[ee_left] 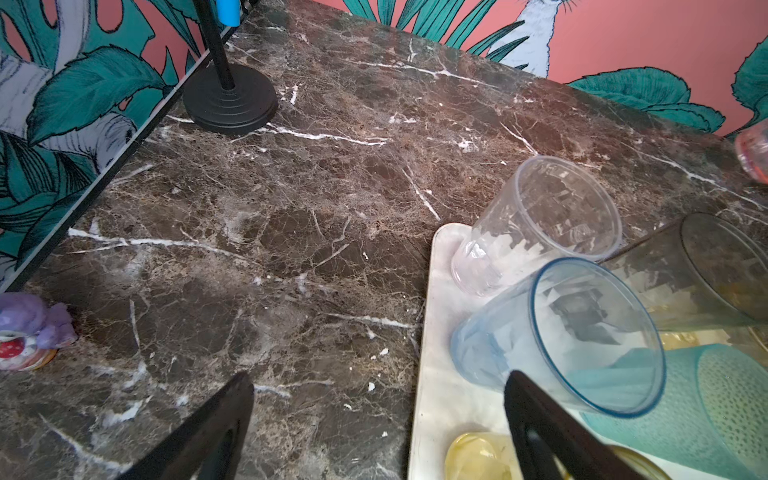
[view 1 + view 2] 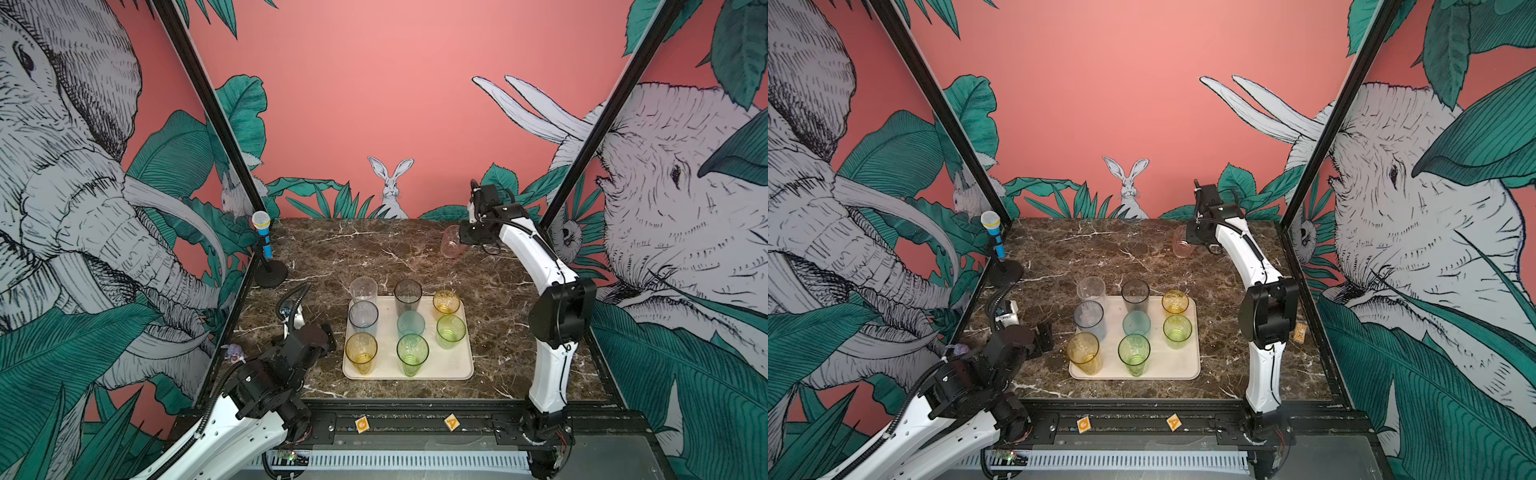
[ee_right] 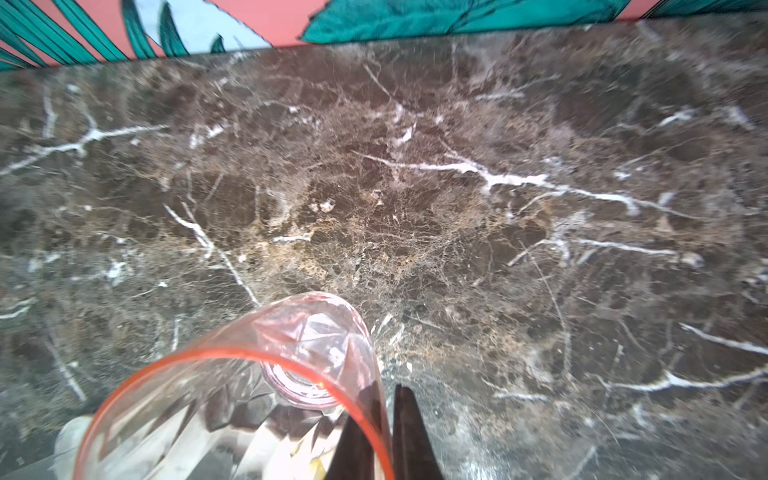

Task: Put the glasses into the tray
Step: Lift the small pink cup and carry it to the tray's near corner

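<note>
The cream tray (image 2: 453, 365) (image 2: 1179, 368) lies at the table's front middle. Several glasses stand upright in it: clear (image 2: 363, 289), blue-grey (image 2: 363, 316), yellow (image 2: 361, 349), smoky grey (image 2: 408, 293), teal (image 2: 411, 324), tall green (image 2: 412, 351), amber (image 2: 446, 301) and short green (image 2: 451, 330). A pink glass (image 2: 452, 242) (image 3: 232, 399) hangs tilted at the back right, and my right gripper (image 2: 463, 237) (image 3: 384, 399) is shut on its rim, one finger inside and one outside. My left gripper (image 2: 322, 338) (image 1: 380, 378) is open and holds nothing, just left of the tray (image 1: 440, 374).
A blue-and-yellow toy microphone (image 2: 262, 237) on a black round stand (image 1: 230, 102) is at the back left. A small purple toy (image 2: 235, 353) lies by the left wall. Printed wall panels close in the left, right and back. Two orange tags (image 2: 361, 424) sit on the front rail.
</note>
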You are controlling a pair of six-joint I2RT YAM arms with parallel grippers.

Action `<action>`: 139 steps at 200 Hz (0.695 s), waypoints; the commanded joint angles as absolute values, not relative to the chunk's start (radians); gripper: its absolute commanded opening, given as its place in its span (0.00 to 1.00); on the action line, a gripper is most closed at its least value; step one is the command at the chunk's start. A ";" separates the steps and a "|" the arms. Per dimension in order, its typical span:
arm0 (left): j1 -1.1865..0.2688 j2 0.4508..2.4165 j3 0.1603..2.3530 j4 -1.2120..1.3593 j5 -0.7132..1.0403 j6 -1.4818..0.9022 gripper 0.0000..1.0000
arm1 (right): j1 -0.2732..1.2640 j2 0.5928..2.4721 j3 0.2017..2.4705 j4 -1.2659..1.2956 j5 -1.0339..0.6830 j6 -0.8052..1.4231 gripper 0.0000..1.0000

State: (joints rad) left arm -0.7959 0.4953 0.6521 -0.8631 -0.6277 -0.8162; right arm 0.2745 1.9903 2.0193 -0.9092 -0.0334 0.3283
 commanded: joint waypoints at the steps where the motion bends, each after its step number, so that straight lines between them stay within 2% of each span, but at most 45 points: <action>1: -0.798 0.484 0.683 -0.886 -0.628 -0.831 0.95 | 0.272 1.910 1.984 -0.966 -0.028 0.325 0.00; 139: -0.798 0.459 0.727 -1.001 -0.541 -0.874 0.94 | 0.292 1.467 1.670 -1.121 -0.017 0.328 0.00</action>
